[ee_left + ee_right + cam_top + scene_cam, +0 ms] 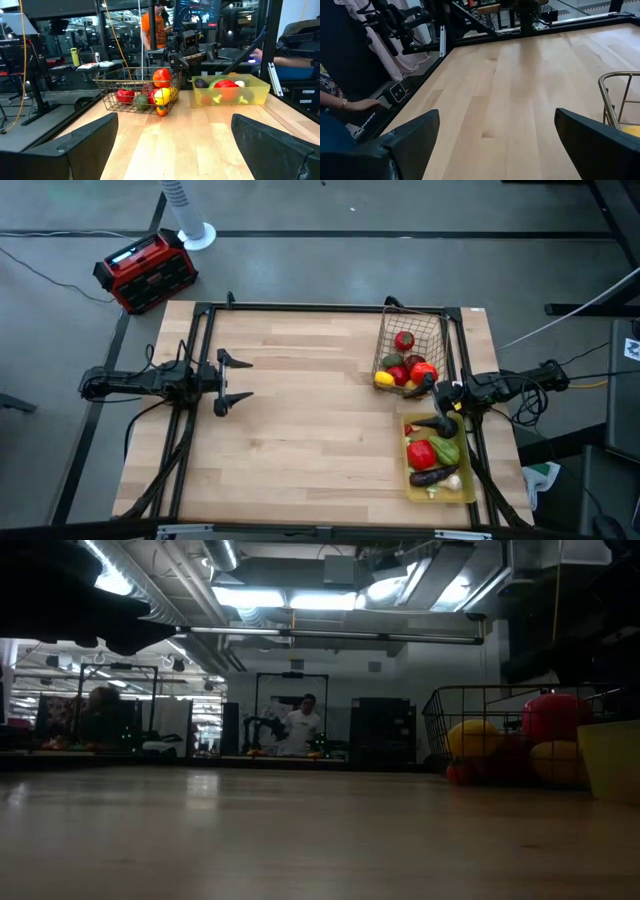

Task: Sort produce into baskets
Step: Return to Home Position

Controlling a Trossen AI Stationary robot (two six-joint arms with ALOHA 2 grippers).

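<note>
High view: left gripper (247, 380), on an arm stretched level from the left edge, is spread wide at centre-left. Right gripper (436, 406), fingers also apart, hangs at right between wire basket (431, 330), upper right, and yellow tray (471, 480), lower right; produce (404, 340) lies in both.

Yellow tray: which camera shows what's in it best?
High view: it looks straight down into the yellow tray. Left wrist view shows its side and produce tops; low view, only a corner; right wrist view, nothing.
</note>
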